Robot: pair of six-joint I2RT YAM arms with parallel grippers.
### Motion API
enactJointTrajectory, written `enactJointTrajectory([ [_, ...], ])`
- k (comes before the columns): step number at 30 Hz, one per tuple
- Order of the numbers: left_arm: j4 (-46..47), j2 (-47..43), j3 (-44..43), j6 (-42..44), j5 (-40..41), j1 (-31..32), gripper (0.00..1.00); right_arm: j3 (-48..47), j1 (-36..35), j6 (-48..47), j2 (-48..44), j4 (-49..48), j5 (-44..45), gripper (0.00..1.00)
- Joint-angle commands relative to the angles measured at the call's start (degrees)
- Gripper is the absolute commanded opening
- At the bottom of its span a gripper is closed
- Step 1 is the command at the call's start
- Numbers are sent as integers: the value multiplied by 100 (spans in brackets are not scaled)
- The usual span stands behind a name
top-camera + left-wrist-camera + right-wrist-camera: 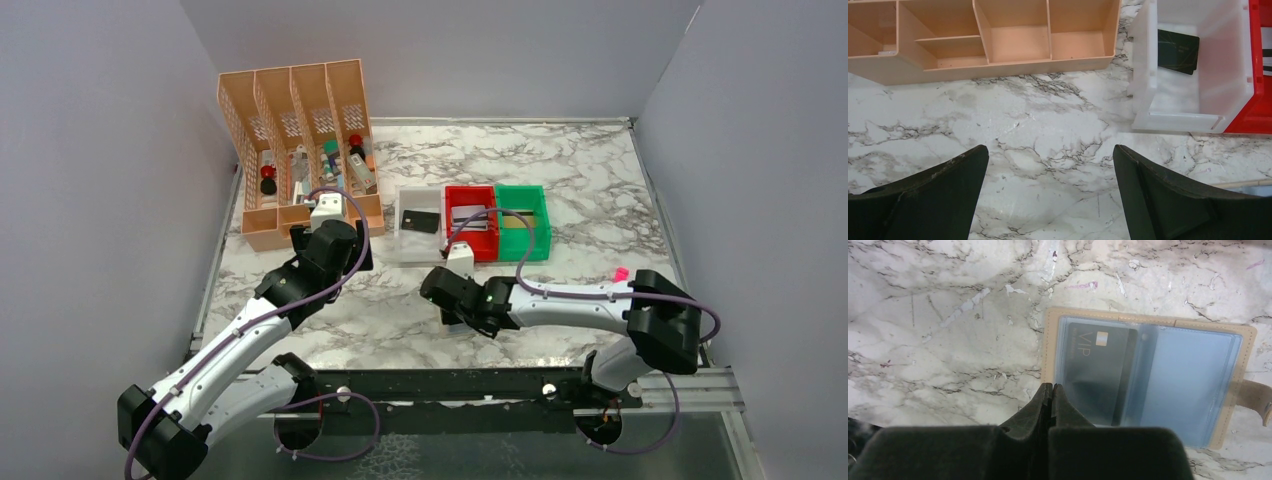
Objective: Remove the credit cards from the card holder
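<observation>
Right gripper (1051, 388) clenched, seemingly empty, at card holder (1193, 375) border; black card (1093, 370) at one o'clock. Left gripper (1050, 165) released, farther.

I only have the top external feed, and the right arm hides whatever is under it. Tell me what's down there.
Observer: The card holder lies open and flat on the marble, directly under the right gripper.
Operator: Report what's inside it.
Observer: One dark card marked VIP sits in the pocket on the left of the right wrist view. The other pocket looks empty.
Operator: Give me the right gripper's state.
Observer: It is shut, tips together at the holder's near left edge, with no card showing between them.
</observation>
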State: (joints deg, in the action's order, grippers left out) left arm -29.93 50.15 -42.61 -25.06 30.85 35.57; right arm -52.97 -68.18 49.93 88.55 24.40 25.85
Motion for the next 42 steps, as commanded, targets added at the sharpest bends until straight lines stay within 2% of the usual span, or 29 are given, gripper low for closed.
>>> enactJointTrajectory([
  [1,10,-16,42,-22,-62,-41,99,164,-2,38,-251,-183,109,1],
  [3,10,-19,41,-24,-70,-41,99,186,-2,46,-267,-166,160,5],
  [6,13,-7,38,-22,-70,-38,99,81,21,213,-146,118,209,25],
  [9,15,-8,38,-24,-71,-46,99,27,32,254,-9,273,388,32],
  [17,11,5,38,-18,-96,-46,99,-149,81,168,482,342,78,46],
  [19,5,-12,42,-18,-89,-50,99,-222,78,196,648,461,131,55],
  [21,13,-29,42,-24,-80,-43,99,-273,102,179,801,549,134,58],
  [24,17,-36,51,-20,-70,-47,99,-184,112,128,905,424,-14,55],
  [28,18,-16,51,-24,-79,-49,99,-148,113,192,960,419,-17,36],
  [37,11,22,42,-18,-92,-50,99,-89,119,53,722,219,-5,6],
  [39,10,10,42,-14,-89,-46,99,-66,128,2,662,143,-39,2],
  [42,10,-3,51,-20,-79,-50,99,-32,127,-82,552,9,-107,1],
])
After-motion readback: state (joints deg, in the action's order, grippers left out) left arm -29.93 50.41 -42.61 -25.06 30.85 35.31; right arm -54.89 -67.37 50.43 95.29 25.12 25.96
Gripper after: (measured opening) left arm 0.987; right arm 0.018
